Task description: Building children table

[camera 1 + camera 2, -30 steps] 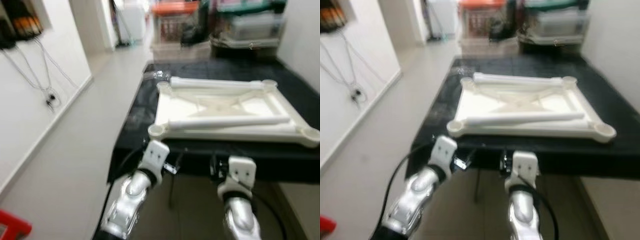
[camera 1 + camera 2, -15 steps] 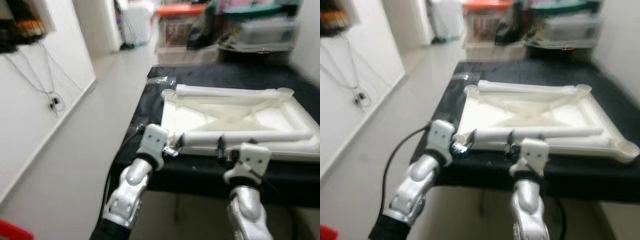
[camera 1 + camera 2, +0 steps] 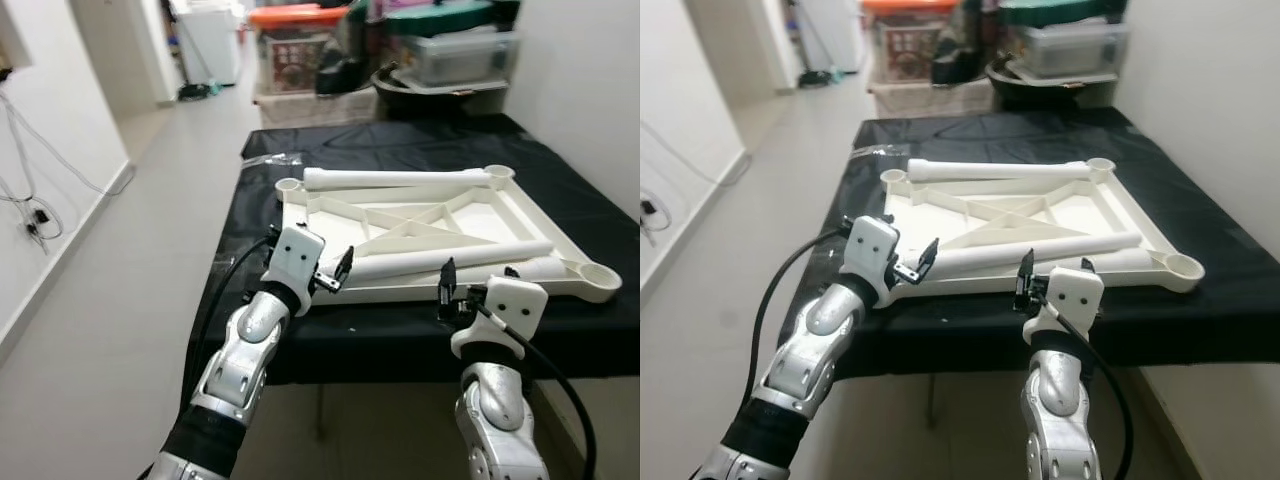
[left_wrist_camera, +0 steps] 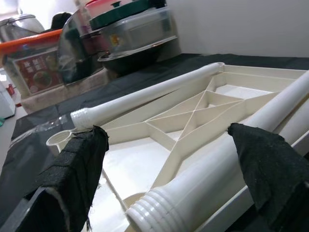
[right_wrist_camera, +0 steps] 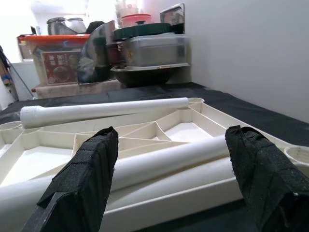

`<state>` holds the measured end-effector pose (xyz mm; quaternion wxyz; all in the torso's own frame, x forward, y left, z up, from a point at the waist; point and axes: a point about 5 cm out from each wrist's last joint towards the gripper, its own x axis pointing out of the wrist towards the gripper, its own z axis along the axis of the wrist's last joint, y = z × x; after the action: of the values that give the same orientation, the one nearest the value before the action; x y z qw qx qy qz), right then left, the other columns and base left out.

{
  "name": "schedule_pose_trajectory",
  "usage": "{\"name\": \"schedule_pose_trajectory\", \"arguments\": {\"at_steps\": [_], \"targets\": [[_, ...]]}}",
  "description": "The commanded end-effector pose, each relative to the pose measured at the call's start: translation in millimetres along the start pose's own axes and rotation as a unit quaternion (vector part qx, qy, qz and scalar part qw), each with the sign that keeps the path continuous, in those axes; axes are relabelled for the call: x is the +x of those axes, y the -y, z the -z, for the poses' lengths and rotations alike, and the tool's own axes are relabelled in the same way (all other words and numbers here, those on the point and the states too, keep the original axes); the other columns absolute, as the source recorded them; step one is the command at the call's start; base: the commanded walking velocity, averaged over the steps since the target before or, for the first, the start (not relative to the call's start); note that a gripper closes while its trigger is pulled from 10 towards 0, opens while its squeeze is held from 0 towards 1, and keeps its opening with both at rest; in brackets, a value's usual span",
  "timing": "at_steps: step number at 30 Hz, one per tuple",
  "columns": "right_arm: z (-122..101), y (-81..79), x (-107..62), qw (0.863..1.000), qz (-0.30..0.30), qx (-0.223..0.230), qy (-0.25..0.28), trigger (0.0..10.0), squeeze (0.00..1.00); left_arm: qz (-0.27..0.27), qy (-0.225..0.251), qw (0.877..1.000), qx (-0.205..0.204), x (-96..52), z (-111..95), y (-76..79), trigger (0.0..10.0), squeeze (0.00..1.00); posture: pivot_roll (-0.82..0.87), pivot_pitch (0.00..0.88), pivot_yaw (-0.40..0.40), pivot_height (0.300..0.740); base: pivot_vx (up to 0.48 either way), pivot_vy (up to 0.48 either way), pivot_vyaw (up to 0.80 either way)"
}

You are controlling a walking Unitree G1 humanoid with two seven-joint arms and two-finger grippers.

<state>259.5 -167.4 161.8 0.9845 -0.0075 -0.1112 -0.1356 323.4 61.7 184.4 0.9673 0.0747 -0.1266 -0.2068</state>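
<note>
Left wrist view: the left gripper (image 4: pixel 164 179) has its fingers (image 4: pixel 72 169) spread wide, holding nothing, straddling the threaded end of the near leg (image 4: pixel 203 179). Right wrist view: the right gripper (image 5: pixel 169 169) is likewise wide and empty, its fingers (image 5: pixel 82 179) either side of the same leg's shaft.

Both grippers hover at the worktop's near edge, just short of the tabletop (image 3: pixel 440 225), which lies upside down with its ribbed underside up. The near leg (image 3: pixel 450 262) rests slantwise across it; a second leg (image 3: pixel 400 178) lies along the far rim. A third appears to lie beside the near right corner socket (image 3: pixel 598 272), though that is hard to confirm. The worktop (image 3: pixel 400 330) is draped in black cloth.

Judgement: the step in hand is taking up the near leg. Closing well along the shaft, clear of the thread, should keep it from rolling; it must then be stood upright over a corner socket.

Containers: an orange-lidded bin (image 3: pixel 300 45) and a grey tub (image 3: pixel 460 55) stand beyond; contents cannot be made out.
</note>
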Motion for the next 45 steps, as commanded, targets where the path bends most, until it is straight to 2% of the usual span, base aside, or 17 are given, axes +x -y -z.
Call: {"name": "schedule_pose_trajectory", "arguments": {"at_steps": [1, 4, 7, 13, 26, 30, 32, 33, 35, 36, 37, 38, 40, 41, 43, 44, 45], "targets": [[-4, -3.5, 0.4, 1.000, -0.006, 0.004, 0.008, 10.0, 0.00, -0.017, -0.017, 1.000, 0.000, -3.0, 7, -8.5, 10.0, 0.00, 0.08, 0.000, 0.009, 0.740, 0.000, -0.386, 0.00], [-4, -4.8, 0.3, 1.000, -0.010, 0.002, 0.006, 10.0, 0.00, -0.027, -0.021, 0.999, -0.010, -2.6, 8, -11.6, 10.0, 0.00, 0.08, 0.000, 0.009, 0.740, 0.000, -0.382, 0.00], [-3, -6.1, -0.3, 1.000, -0.014, 0.004, 0.002, 10.0, 0.00, -0.037, -0.026, 0.999, -0.021, 2.1, 8, -22.2, 10.0, 0.00, 0.08, 0.000, 0.009, 0.740, 0.000, 0.000, 0.00], [-2, -6.2, -0.7, 1.000, -0.013, 0.006, 0.000, 10.0, 0.00, -0.046, -0.017, 0.999, -0.004, 9.0, 3, -33.7, 10.0, 0.00, 0.08, 0.000, 0.010, 0.740, 0.000, 0.000, 0.00], [-2, -5.6, -2.0, 1.000, -0.014, 0.003, -0.003, 10.0, 0.00, -0.054, -0.039, 0.997, -0.037, 12.3, 8, -41.4, 10.0, 0.00, 0.08, 0.000, 0.010, 0.740, 0.129, -0.129, 0.00], [-3, -5.5, -2.1, 1.000, -0.013, 0.004, -0.002, 10.0, 0.00, -0.020, -0.048, 0.998, -0.020, 22.7, 5, -48.1, 10.0, 0.00, 0.08, 0.000, 0.014, 0.740, 0.000, 0.000, 0.00], [-4, -5.5, -3.7, 1.000, -0.012, 0.005, -0.002, 10.0, 0.00, 0.029, -0.054, 0.998, 0.009, 36.4, -2, -56.5, 10.0, 0.00, 0.09, 0.000, 0.018, 0.740, 0.000, 0.000, 0.00], [-4, -5.5, -3.7, 1.000, -0.012, 0.005, -0.002, 10.0, 0.00, 0.029, -0.054, 0.998, 0.009, 36.4, -2, -56.5, 10.0, 0.00, 0.09, 0.000, 0.018, 0.740, 0.000, 0.000, 0.00], [-4, -5.5, -6.3, 1.000, -0.010, 0.006, -0.005, 10.0, 0.00, 0.085, -0.061, 0.994, 0.027, 47.2, -10, -58.4, 10.0, 0.00, 0.09, 0.000, 0.025, 0.740, 0.000, 0.000, 0.00], [-4, -5.5, -6.3, 1.000, -0.010, 0.006, -0.005, 10.0, 0.00, 0.085, -0.061, 0.994, 0.027, 47.2, -10, -58.4, 10.0, 0.00, 0.09, 0.000, 0.025, 0.740, 0.000, 0.000, 0.00], [-4, -5.6, -7.9, 1.000, -0.009, 0.006, -0.007, 10.0, 0.00, 0.126, -0.062, 0.989, 0.035, 52.0, -15, -55.7, 10.0, 0.00, 0.09, 0.000, 0.024, 0.740, 0.000, 0.000, 0.00], [-4, -5.6, -7.9, 1.000, -0.009, 0.006, -0.007, 10.0, 0.00, 0.126, -0.062, 0.989, 0.035, 52.0, -15, -55.7, 10.0, 0.00, 0.09, 0.000, 0.024, 0.740, 0.000, 0.000, 0.00], [-4, -5.6, -10.0, 1.000, -0.006, 0.007, -0.010, 10.0, 0.00, 0.188, -0.062, 0.979, 0.048, 57.6, -23, -50.7, 10.0, 0.00, 0.10, 0.000, 0.028, 0.740, 0.000, 0.000, 0.00], [-4, -5.6, -10.0, 1.000, -0.006, 0.007, -0.010, 10.0, 0.00, 0.188, -0.062, 0.979, 0.048, 57.6, -23, -50.7, 10.0, 0.00, 0.10, 0.000, 0.028, 0.740, 0.000, 0.000, 0.00], [-5, -4.6, -12.4, 1.000, -0.002, 0.009, -0.014, 10.0, 0.00, 0.253, -0.070, 0.962, 0.078, 64.4, -32, -48.2, 10.0, 0.00, 0.10, 0.000, 0.032, 0.740, 0.000, 0.000, 0.00], [-5, -4.6, -12.4, 1.000, -0.002, 0.009, -0.014, 10.0, 0.00, 0.253, -0.070, 0.962, 0.078, 64.4, -32, -48.2, 10.0, 0.00, 0.10, 0.000, 0.032, 0.740, 0.000, 0.000, 0.00], [-5, -4.1, -13.1, 1.000, 0.001, 0.010, -0.016, 10.0, 0.00, 0.273, -0.078, 0.954, 0.094, 67.7, -37, -49.4, 10.0, 0.00, 0.10, 0.000, 0.034, 0.740, 0.000, 0.000, 0.00]]}}
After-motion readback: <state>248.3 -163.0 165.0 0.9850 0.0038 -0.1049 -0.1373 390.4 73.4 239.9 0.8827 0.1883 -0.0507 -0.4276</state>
